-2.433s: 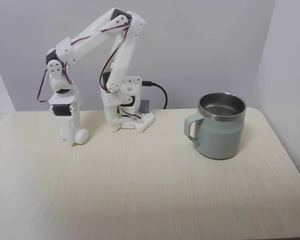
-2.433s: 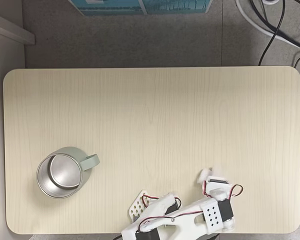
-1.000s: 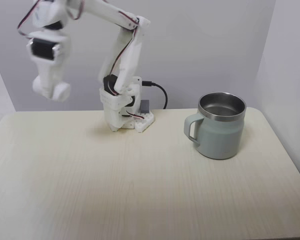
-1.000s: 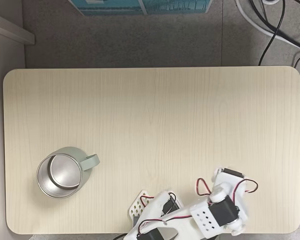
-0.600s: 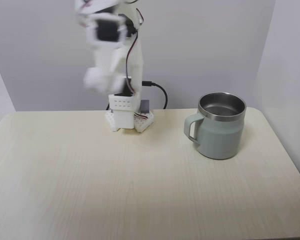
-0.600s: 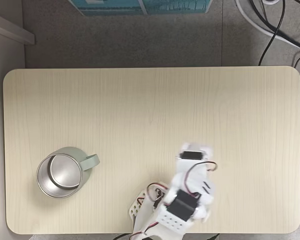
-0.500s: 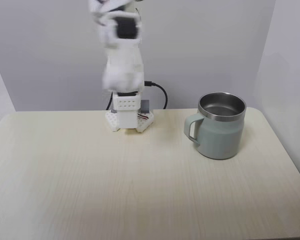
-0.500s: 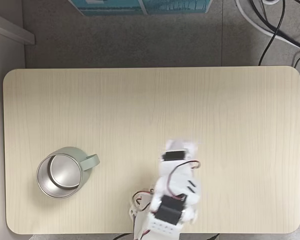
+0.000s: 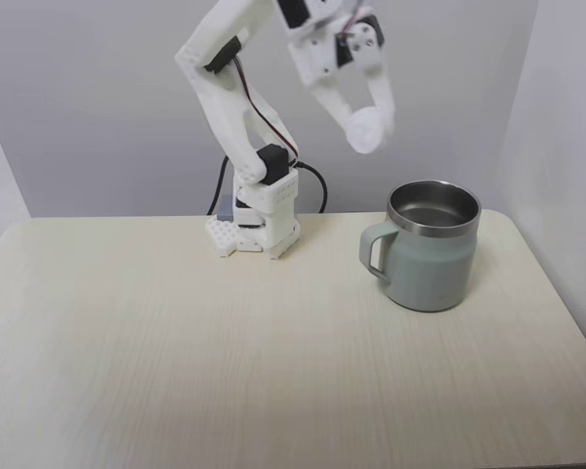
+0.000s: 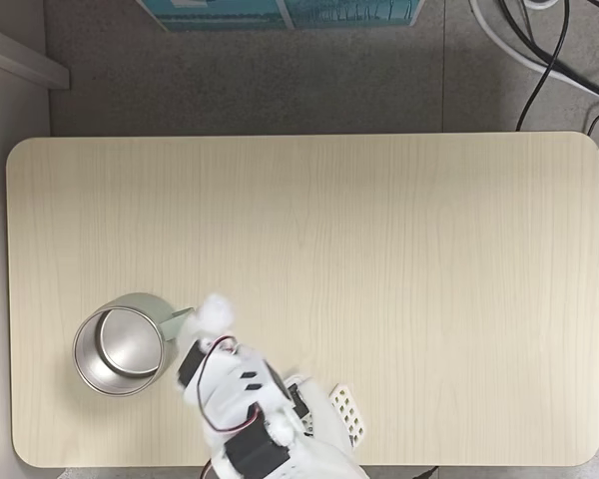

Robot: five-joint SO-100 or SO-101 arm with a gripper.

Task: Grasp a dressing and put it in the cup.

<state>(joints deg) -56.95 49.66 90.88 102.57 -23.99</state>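
A: Item one, the gripper. Condition?

B: Raised high over the table, fingers pointing down. The jaws are closed around the dressing, a small white roll at the fingertips. Slightly blurred, so the roll's long axis cannot be told.

A: Item two, the cup. Position relative to item one?

B: In a fixed view from the front, the cup stands upright on the table at about 5 o'clock from the gripper, well below it. Its mouth is open upward and its handle is turned toward the arm's base. In a fixed view from above, the gripper sits just beside the handle, and the cup's steel inside lies at about 8 o'clock from it. Judged from both, the roll is not yet over the opening; the carry needs a short way further on that bearing before any release.

A: Change against the earlier record?

B: Half a second back the arm stood blurred directly above its own base. It has since swung across toward the cup. The cup itself has not shifted.
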